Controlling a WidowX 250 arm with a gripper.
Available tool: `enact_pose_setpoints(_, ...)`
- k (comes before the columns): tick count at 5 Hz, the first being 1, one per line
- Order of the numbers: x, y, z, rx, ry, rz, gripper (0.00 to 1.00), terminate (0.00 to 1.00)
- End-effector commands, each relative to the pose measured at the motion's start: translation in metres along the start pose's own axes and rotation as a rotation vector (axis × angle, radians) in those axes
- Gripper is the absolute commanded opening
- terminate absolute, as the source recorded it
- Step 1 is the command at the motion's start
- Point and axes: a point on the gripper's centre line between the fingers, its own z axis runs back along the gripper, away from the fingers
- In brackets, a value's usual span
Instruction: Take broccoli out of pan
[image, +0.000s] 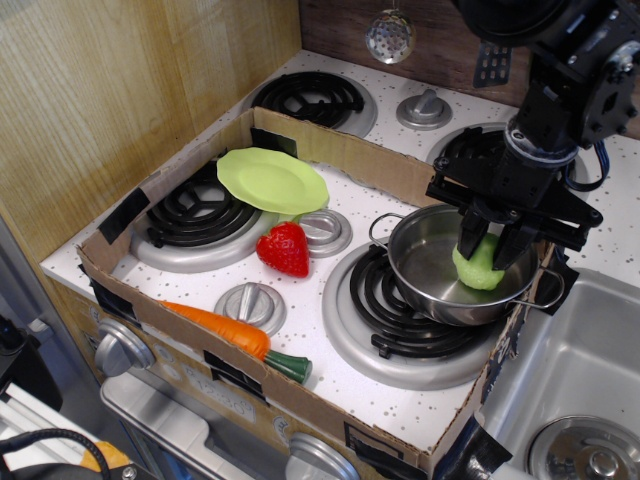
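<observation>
The light-green broccoli (478, 270) lies in the right half of the shiny steel pan (430, 270), which stands on the front right burner. My black gripper (492, 250) reaches down into the pan from above. Its two fingers are closed against the broccoli's upper sides, and the broccoli still rests low inside the pan. The top of the broccoli is hidden by the fingers.
A cardboard wall (330, 150) rings the stove top. Inside it are a lime-green plate (272, 181) on the edge of the front left burner, a red strawberry (285, 249) in the middle and an orange carrot (225, 331) at the front. A sink (580, 390) lies to the right.
</observation>
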Motion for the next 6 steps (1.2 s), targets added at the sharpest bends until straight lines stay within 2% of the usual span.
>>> enact_pose_setpoints(1, 0.009, 0.006, 0.056, -0.109, -0.013, 0.11, 0.0, 0.0)
enact_pose_setpoints(2, 0.009, 0.015, 0.068, -0.12, -0.059, 0.12, 0.0, 0.0)
enact_pose_setpoints(4, -0.006, 0.068, 0.071, -0.074, -0.067, 0.097, 0.0, 0.0)
enact_pose_setpoints(5, -0.014, 0.101, 0.066, -0.039, -0.045, 0.066, 0.0, 0.0)
enact_pose_setpoints(6, -0.028, 0.133, 0.054, 0.002, -0.064, 0.032, 0.0, 0.0)
